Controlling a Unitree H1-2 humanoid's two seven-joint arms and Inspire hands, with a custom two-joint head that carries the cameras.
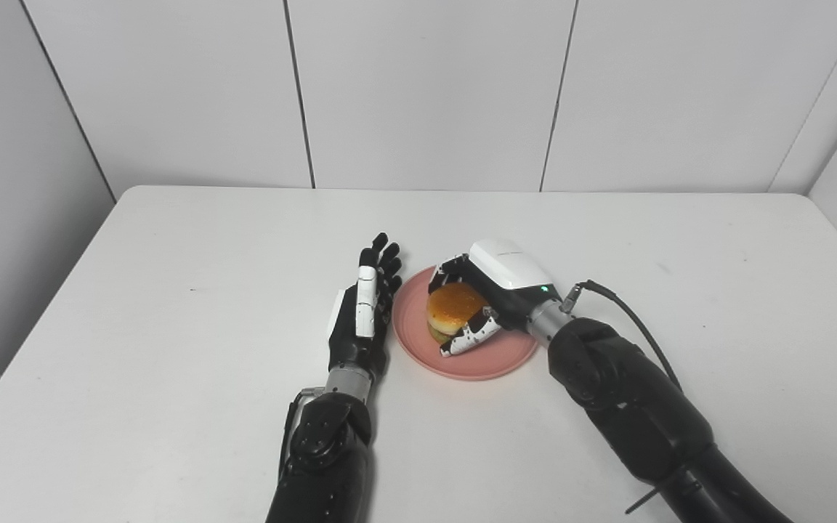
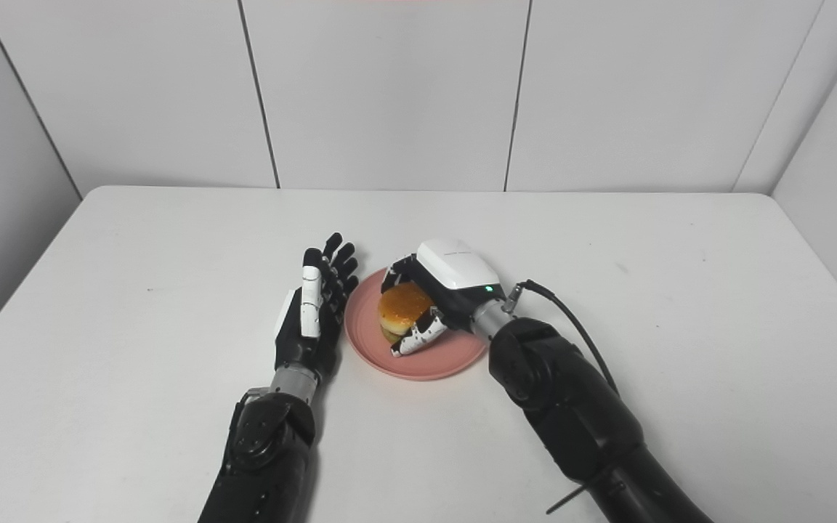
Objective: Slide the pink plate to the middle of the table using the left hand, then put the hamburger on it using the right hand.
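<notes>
Right hand [image 1: 495, 290] fingers grip hamburger [image 1: 453, 305] over pink plate [image 1: 462, 359]; left hand [image 1: 362, 312] fingers open, beside plate.

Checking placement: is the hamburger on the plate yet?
On or just above it: hamburger over plate, right hand wrapped around it.

2 head cameras side by side, both looking down and forward over the white worktop [image 1: 171, 327], moderately near, sharing almost the whole scene, slightly offset sideways
</notes>
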